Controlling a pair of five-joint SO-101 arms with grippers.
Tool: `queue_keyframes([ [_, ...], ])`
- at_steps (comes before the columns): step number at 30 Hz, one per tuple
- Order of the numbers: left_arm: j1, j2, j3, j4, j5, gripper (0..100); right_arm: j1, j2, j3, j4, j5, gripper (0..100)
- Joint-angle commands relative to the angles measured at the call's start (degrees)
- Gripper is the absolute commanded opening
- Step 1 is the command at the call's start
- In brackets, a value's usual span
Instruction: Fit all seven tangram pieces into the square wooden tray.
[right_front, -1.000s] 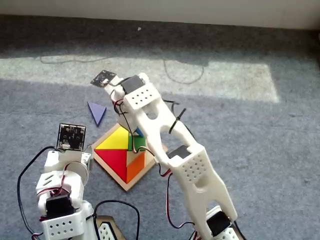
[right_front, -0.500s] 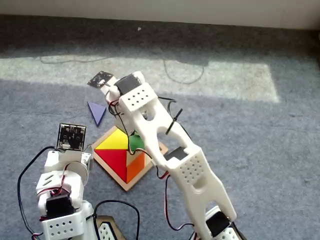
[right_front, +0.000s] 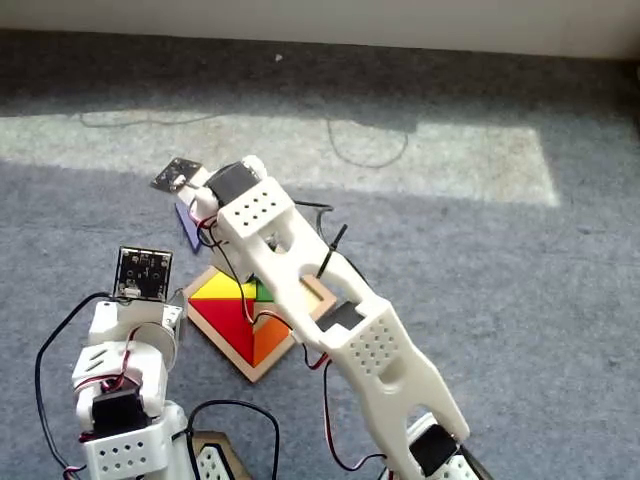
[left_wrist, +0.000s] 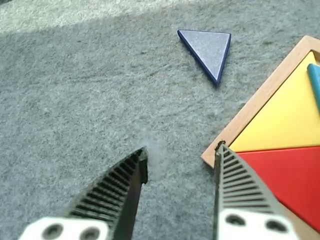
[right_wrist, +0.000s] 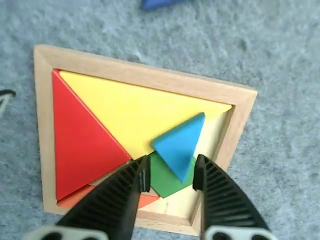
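The square wooden tray (right_wrist: 145, 80) holds a red triangle (right_wrist: 80, 140), a yellow triangle (right_wrist: 135, 112), a green piece (right_wrist: 165, 187) and an orange piece (right_wrist: 145, 200). A blue triangle (right_wrist: 177, 145) lies askew over the edge of the yellow and green pieces. My right gripper (right_wrist: 171, 167) hangs open just above the blue triangle's tip, holding nothing. A purple triangle (left_wrist: 207, 47) lies flat on the carpet beyond the tray's corner (left_wrist: 260, 100). Open and empty, my left gripper (left_wrist: 181, 150) sits low over the carpet, one fingertip (left_wrist: 222, 155) at that corner.
In the high view the right arm (right_front: 300, 280) stretches across the tray (right_front: 250, 365) and partly covers the purple triangle (right_front: 186, 226). The left arm (right_front: 125, 370) stands at the near left. Thin cables (right_front: 370, 160) lie on the grey carpet farther back.
The right arm has swung left and a little nearer, toward the purple triangle, now covering more of the tray and the blue piece. The left arm has not moved.
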Motion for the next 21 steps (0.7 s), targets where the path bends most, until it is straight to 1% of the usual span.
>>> queue_keyframes([
  [1, -0.4, -0.75, -0.92, 0.09, 0.18, 23, 0.92, -2.95, -2.42, 0.22, -0.26, 14.6],
  [5, -0.4, -0.75, -0.92, 0.09, 0.18, 23, 0.84, -2.51, -2.24, -1.01, -0.26, 14.6],
  [9, -0.4, -0.75, -0.92, 0.09, 0.18, 23, 1.19, 1.89, -2.51, -3.91, -0.26, 14.6],
  [12, -0.4, -0.75, -0.92, 0.09, 0.18, 23, 3.03, 4.97, -2.68, -4.18, -0.18, 14.6],
  [16, -0.4, -0.75, -0.92, 0.09, 0.18, 23, 5.76, 5.49, -5.85, -4.09, 0.0, 14.6],
  [19, -0.4, -0.75, -0.92, 0.09, 0.18, 23, 7.16, 5.49, -6.81, -3.91, 3.34, 14.6],
  [21, -0.4, -0.75, -0.92, 0.09, 0.18, 23, 7.34, 5.49, -6.99, -3.91, 3.87, 14.6],
])
